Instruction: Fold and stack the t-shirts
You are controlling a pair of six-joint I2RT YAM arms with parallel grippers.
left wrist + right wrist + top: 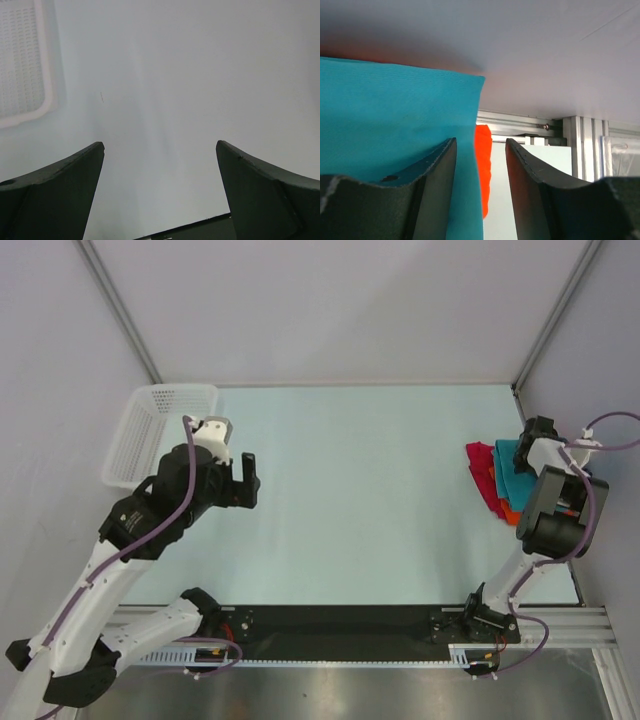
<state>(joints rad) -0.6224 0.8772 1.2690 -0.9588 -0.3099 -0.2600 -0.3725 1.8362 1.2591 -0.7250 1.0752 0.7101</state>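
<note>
While right claw point(480, 145) straddles teal t-shirt point(395, 110) edge, jaws apart
Pinch teal only, skip orange t-shirt point(482, 170); left claw point(160, 150) wide apart

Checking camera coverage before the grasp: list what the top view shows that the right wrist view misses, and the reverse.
Only top: the magenta-red t-shirt, the white basket and the open left fingers. Only right wrist: the gap between the right fingers, cloth edges in it. Both: the teal t-shirt and the orange t-shirt.
</note>
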